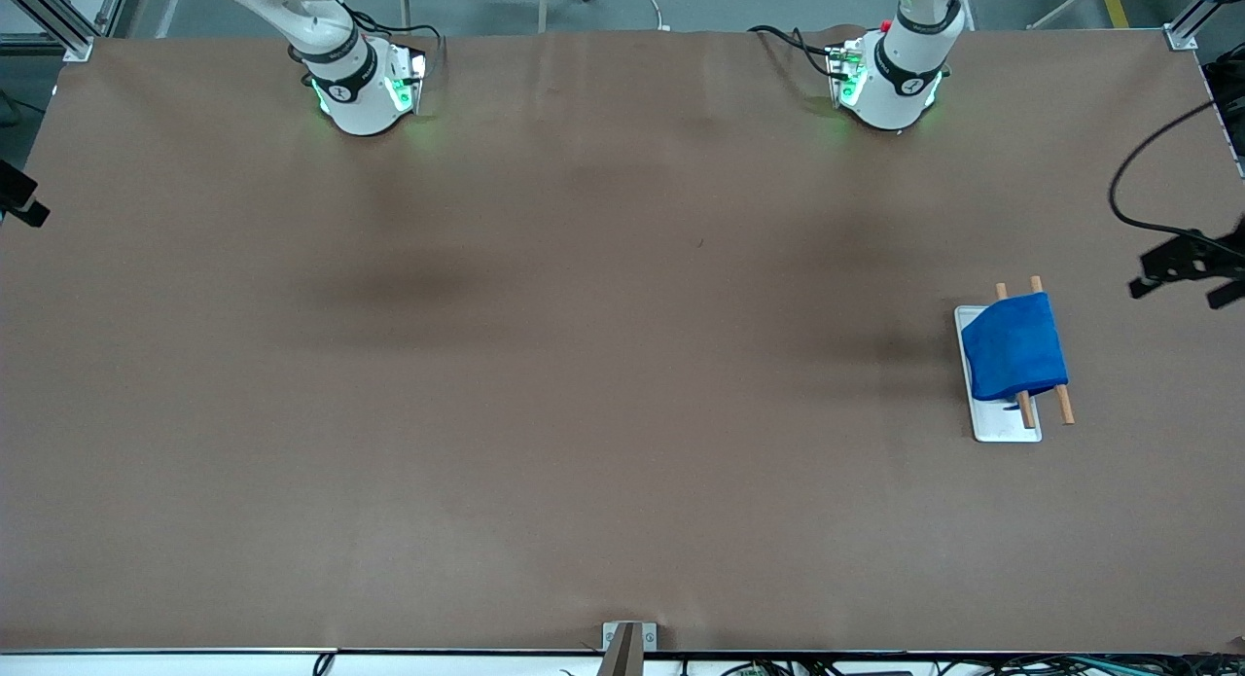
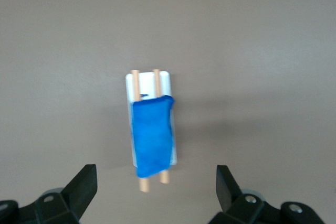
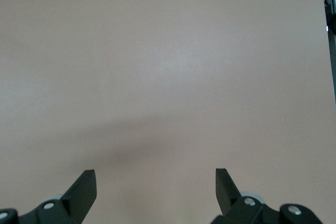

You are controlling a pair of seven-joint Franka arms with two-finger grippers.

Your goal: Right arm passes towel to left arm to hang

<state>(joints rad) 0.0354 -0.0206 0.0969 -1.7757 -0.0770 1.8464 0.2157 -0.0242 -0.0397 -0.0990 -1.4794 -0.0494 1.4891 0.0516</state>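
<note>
You see the towel (image 2: 153, 135) draped over two wooden rods (image 2: 136, 84) below your left end effector (image 2: 156, 182), fingers apart | right end effector (image 3: 156, 182) spread wide over bare tabletop (image 3: 168, 66)

Brown table (image 1: 584, 365) under me, covered edge to edge in a plain brown sheet. White tray (image 1: 1012, 428) sits flat on it toward my left arm's end. Two wooden rods (image 1: 1064, 404) lie side by side over the tray, running along its length, their tips sticking out past one short end. Small grey metal bracket (image 1: 628, 635) at the table edge nearest the front camera, about mid-length.
</note>
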